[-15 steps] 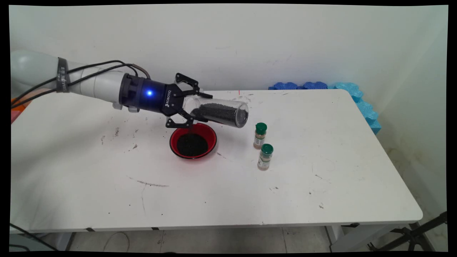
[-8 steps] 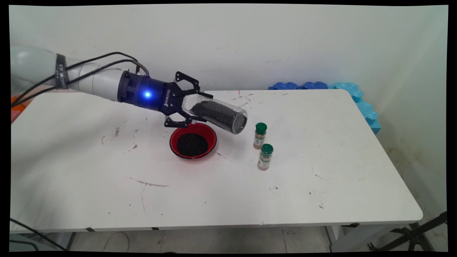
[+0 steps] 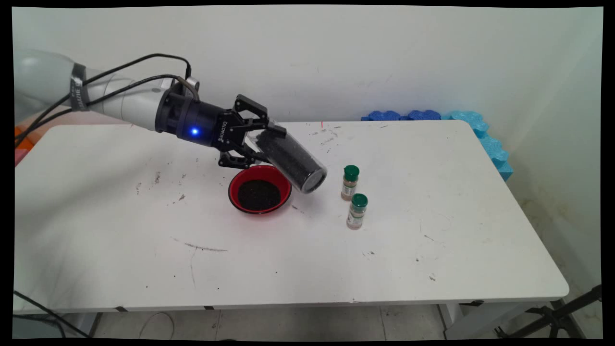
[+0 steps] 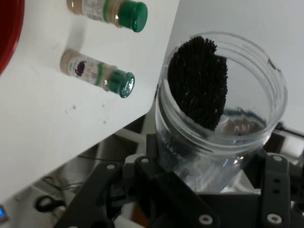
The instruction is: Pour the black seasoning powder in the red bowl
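My gripper (image 3: pixel 257 139) is shut on a clear jar (image 3: pixel 292 161) partly filled with black granules. The jar slants down to the right, and its far end hangs just past the right rim of a red bowl (image 3: pixel 260 189) that holds more black granules. In the hand view the jar (image 4: pixel 218 109) rises between the black fingers (image 4: pixel 156 185), with the granules piled against one side. Two small spice jars with green caps (image 3: pixel 350 182) (image 3: pixel 357 211) stand upright to the right of the bowl. They also show in the hand view (image 4: pixel 97 71) (image 4: pixel 111 8).
The white table (image 3: pixel 432 216) carries dark smudges and stray grains. Blue foam pieces (image 3: pixel 461 120) lie along its far right corner and right edge. Black cables (image 3: pixel 120 77) hang along the arm.
The jar has tipped from nearly level to a steeper slant, and its far end has dropped lower and nearer the bowl's right rim. The granules have shifted inside it. The wrist has risen slightly.
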Available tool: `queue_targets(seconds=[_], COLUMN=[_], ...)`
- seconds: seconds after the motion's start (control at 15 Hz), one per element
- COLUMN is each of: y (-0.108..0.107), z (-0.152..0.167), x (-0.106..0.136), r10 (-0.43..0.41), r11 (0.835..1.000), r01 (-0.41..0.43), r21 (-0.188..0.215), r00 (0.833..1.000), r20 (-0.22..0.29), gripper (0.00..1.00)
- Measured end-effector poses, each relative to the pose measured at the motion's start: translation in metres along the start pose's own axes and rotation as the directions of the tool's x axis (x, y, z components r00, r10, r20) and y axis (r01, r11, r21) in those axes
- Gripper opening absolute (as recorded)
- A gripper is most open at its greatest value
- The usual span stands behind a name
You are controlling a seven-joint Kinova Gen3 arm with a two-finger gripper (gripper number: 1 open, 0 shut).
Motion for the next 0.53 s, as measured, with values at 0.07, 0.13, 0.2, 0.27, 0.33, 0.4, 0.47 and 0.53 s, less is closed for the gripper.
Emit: queue_targets(seconds=[0.07,0.13,0.2,0.27,0.33,0.4,0.47,0.53], y=[0.002,0.004,0.007,0.010,0.013,0.015,0.017,0.020], z=[0.000,0.000,0.000,0.000,0.000,0.000,0.000,0.001], x=[0.000,0.000,0.000,-0.001,-0.001,-0.001,-0.002,-0.002], r10=[0.054,0.100,0.157,0.215,0.261,0.291,0.335,0.388], r11=[0.999,0.995,0.987,0.977,0.965,0.956,0.942,0.921], r01=[-0.054,-0.100,-0.157,-0.215,-0.261,-0.291,-0.335,-0.388], r21=[0.007,0.011,0.013,0.015,0.016,0.017,0.019,0.024], r00=[0.999,0.995,0.988,0.977,0.965,0.957,0.942,0.922], r20=[0.002,0.004,0.006,0.009,0.010,0.012,0.015,0.020], gripper=[0.00,0.00,0.00,0.00,0.00,0.00,0.00,0.00])
